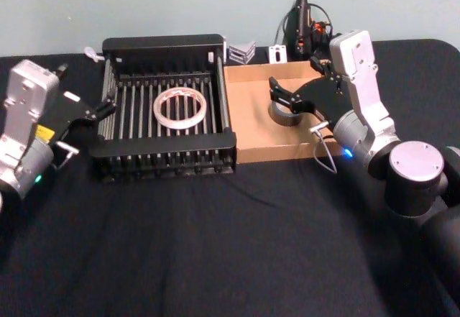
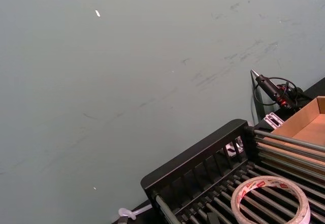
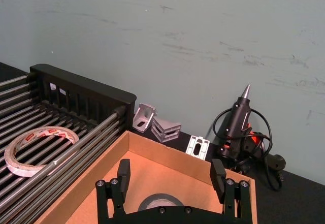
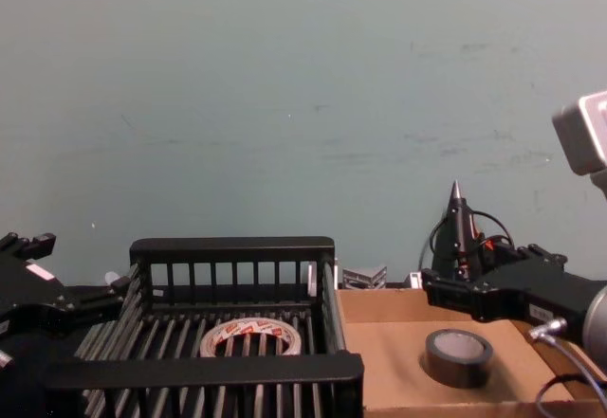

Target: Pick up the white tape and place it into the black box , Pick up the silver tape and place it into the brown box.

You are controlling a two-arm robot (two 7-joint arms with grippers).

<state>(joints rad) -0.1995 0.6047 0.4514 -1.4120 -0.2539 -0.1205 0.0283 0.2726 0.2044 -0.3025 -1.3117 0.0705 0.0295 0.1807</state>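
Observation:
The white tape (image 1: pixel 180 108) lies flat on the slatted floor of the black box (image 1: pixel 169 144), and the left wrist view shows it as a ring (image 2: pixel 270 199) with red print inside. The silver tape (image 1: pixel 286 116) rests on the floor of the brown box (image 1: pixel 251 126), near its middle. My right gripper (image 3: pixel 170 174) hangs open well above that roll, one finger on each side and apart from it. In the chest view the roll (image 4: pixel 458 356) sits flat below the fingers. My left gripper (image 1: pixel 85 88) is open and holds nothing, left of the black box.
A black glue gun (image 1: pixel 302 15) with its cable stands behind the brown box by the wall. Small metal brackets (image 1: pixel 241 51) lie behind the gap between the boxes. Black cloth (image 1: pixel 215 245) covers the table in front.

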